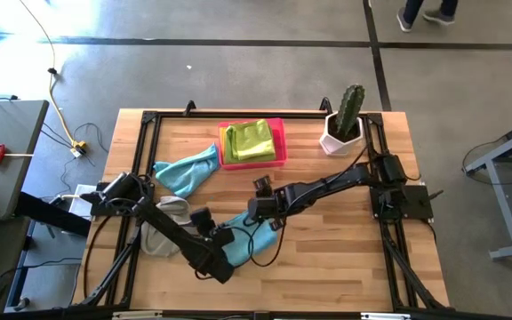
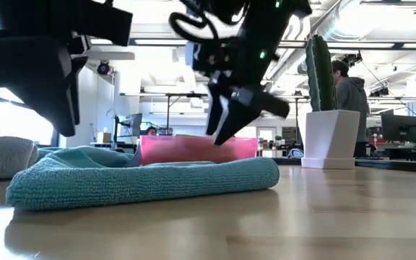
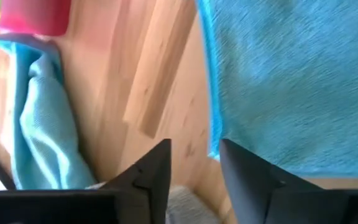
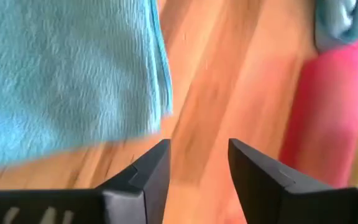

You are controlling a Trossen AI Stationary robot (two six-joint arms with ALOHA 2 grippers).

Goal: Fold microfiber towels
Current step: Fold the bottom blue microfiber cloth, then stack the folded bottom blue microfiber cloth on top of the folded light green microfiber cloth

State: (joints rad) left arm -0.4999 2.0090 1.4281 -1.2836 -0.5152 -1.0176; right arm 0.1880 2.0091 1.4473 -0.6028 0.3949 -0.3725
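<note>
Worktop (image 1: 327, 258) mid-front: folded teal towel (image 2: 143, 180). Low view shows person (image 2: 349, 90) behind cactus (image 1: 351, 108). Left claw (image 3: 194, 163), right claw (image 4: 197, 162) parted, empty, above towel's edges.

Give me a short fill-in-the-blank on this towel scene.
1. The green towel lies in the ____ tray.
2. The plant in the white pot is a ____.
3. The grey towel lies on the table's ____ side in the high view.
4. Both arms' jaws are open and hold ____.
Missing words: pink; cactus; left; nothing.
</note>
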